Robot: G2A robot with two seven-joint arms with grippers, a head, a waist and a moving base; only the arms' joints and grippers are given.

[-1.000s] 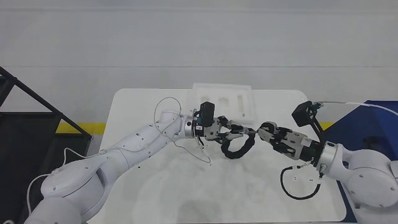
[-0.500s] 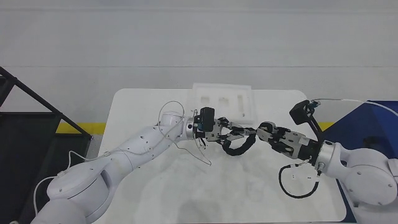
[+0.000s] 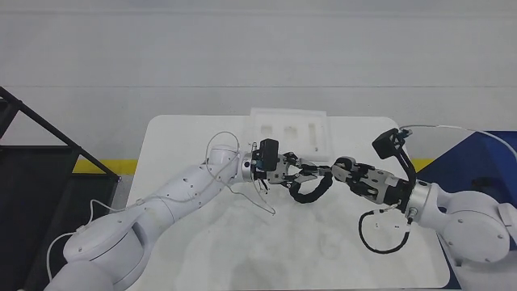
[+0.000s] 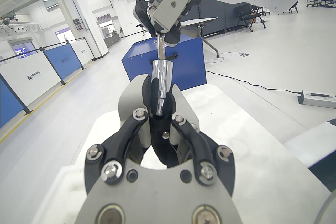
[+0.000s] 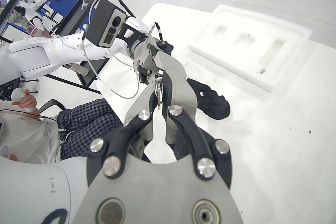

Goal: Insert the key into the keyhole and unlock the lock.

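Note:
The lock is a chrome cylinder (image 4: 162, 84) on a black cable loop (image 3: 310, 191). My left gripper (image 4: 158, 93) is shut on the cylinder and holds it above the table's middle. My right gripper (image 4: 164, 25) faces it, shut on the key (image 4: 160, 47). The key's blade meets the cylinder's end face at the keyhole; how deep it sits I cannot tell. In the right wrist view the key's ring (image 5: 158, 88) shows between the right fingers, and the black cable (image 5: 210, 101) hangs beyond. In the top view the left gripper (image 3: 297, 170) and right gripper (image 3: 333, 169) are tip to tip.
A white foam tray (image 3: 289, 129) with rectangular recesses lies at the table's far edge, just behind the grippers. The white table (image 3: 242, 242) is bare in front of the arms. A loose black cable (image 3: 380, 238) hangs under the right arm.
The right gripper has moved a little toward the left gripper, closing the gap between key and lock. The left gripper has held the lock still.

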